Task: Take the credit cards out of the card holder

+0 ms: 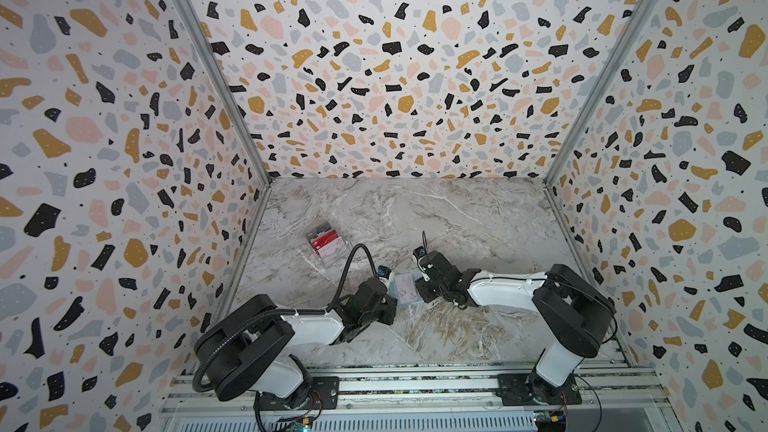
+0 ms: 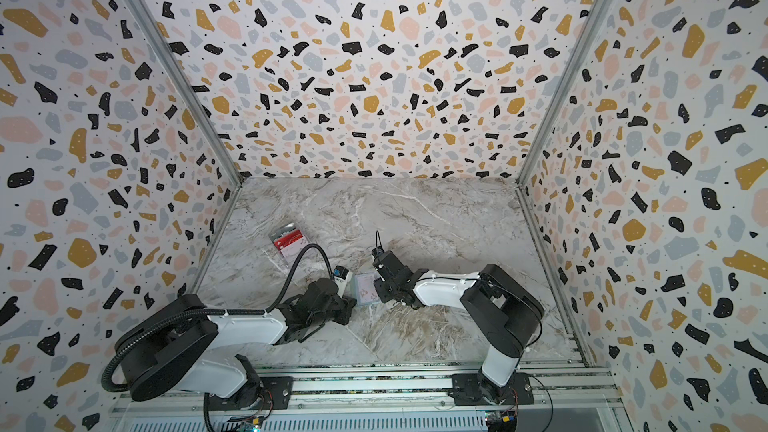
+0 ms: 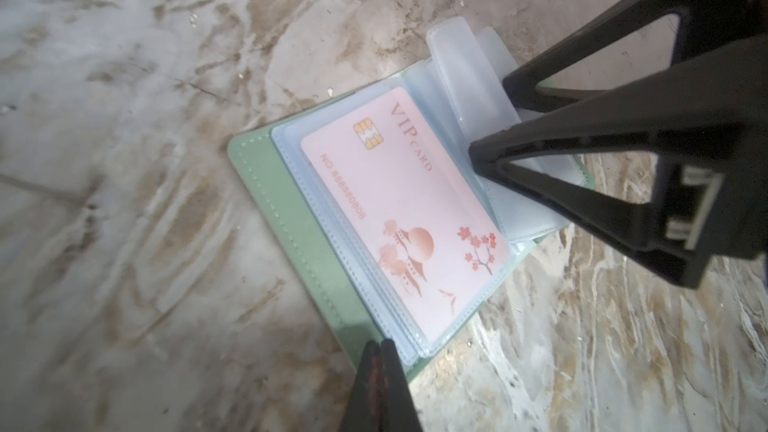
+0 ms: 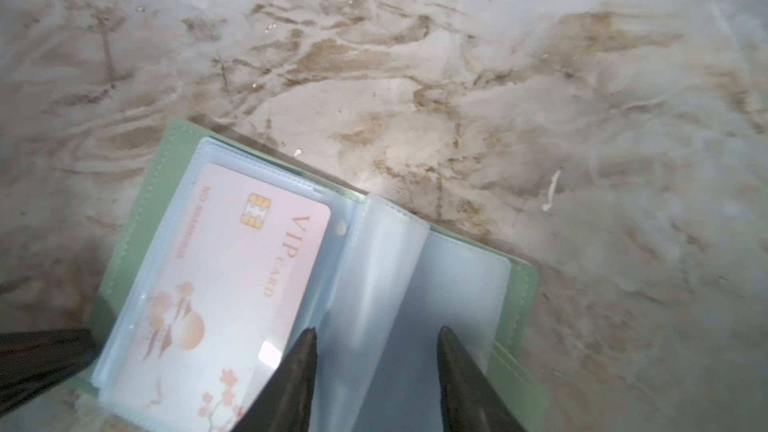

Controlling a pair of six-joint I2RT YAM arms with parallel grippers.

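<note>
Mint-green leatherette is what I'm working over: the card holder lies open and flat on the marble tabletop, in its front half and about midway between the side edges, with an arm on either side of it. The pink card, printed "VIP CARD" with blossoms, sits fully inside the top clear sleeve on the half nearer my left arm. I can't see a dark grey card anywhere in the holder.

My left claw is pressed together, its tips at a corner of the green cover. Whether it pins that corner down or pinches its edge, I cannot tell. My right claw is spread, one tip resting at the pink card's spine-side edge and the other out on the far pages, with a loose sleeve arching up between them.

I judge the step to be getting a hold on the pink card at the spine, where its sleeve seems to open. To do it well I'd want the left claw simply weighing the cover down so the booklet can't slide. The right claw should push that loose sleeve aside, nip only the card's bare edge rather than plastic and card together, then draw it out low and straight along the sleeve. The film looks slippery and floppy, so a shallow bite may slip off.

The clear box near the tabletop's left edge is well out of the way.
</note>
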